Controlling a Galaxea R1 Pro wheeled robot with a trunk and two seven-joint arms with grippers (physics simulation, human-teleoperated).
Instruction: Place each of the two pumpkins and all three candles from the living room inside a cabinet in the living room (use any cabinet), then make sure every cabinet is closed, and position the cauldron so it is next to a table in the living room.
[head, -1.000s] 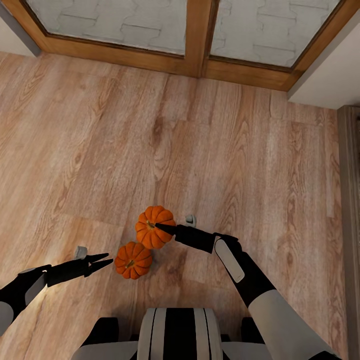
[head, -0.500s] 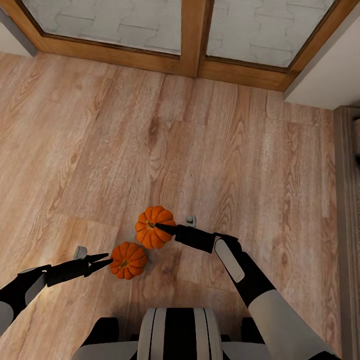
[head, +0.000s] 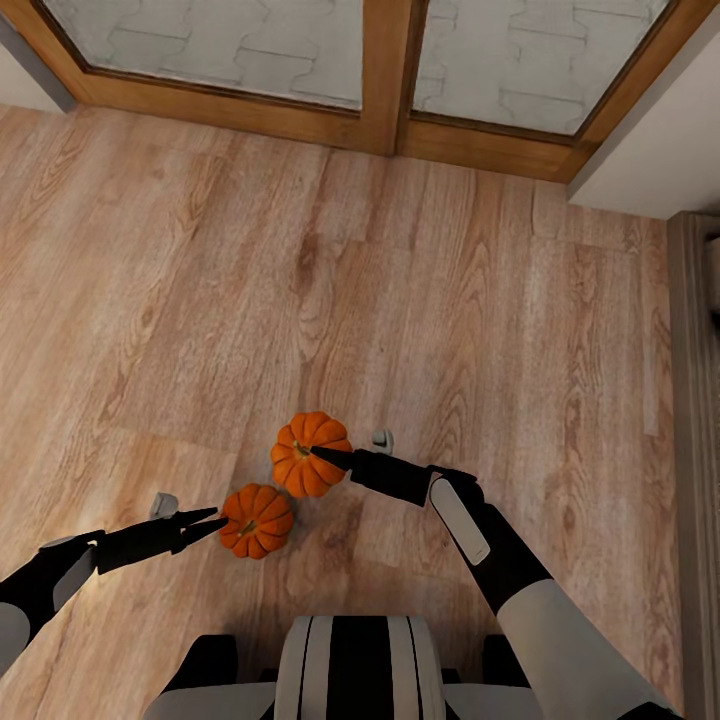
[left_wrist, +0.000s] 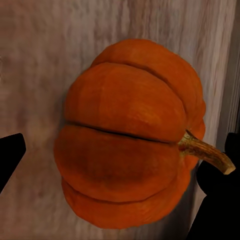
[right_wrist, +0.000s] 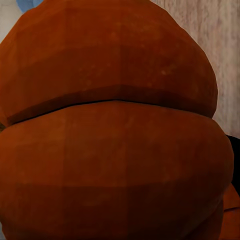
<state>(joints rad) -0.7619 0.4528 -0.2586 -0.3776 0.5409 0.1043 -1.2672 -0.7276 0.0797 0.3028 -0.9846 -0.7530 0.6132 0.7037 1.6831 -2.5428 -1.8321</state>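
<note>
Head view, lower centre: no legible markings. Left gripper is spread wide beside the near pumpkin on the plank floor. Right gripper grips the far pumpkin, fingertips partly hidden. Window frame is cropped at top.

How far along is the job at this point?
Early. The right hand is closed on one pumpkin. The open left hand brackets the other pumpkin, not yet gripped. Both pumpkins are over the wood floor; stowing them, the candles and the cauldron remains.
</note>
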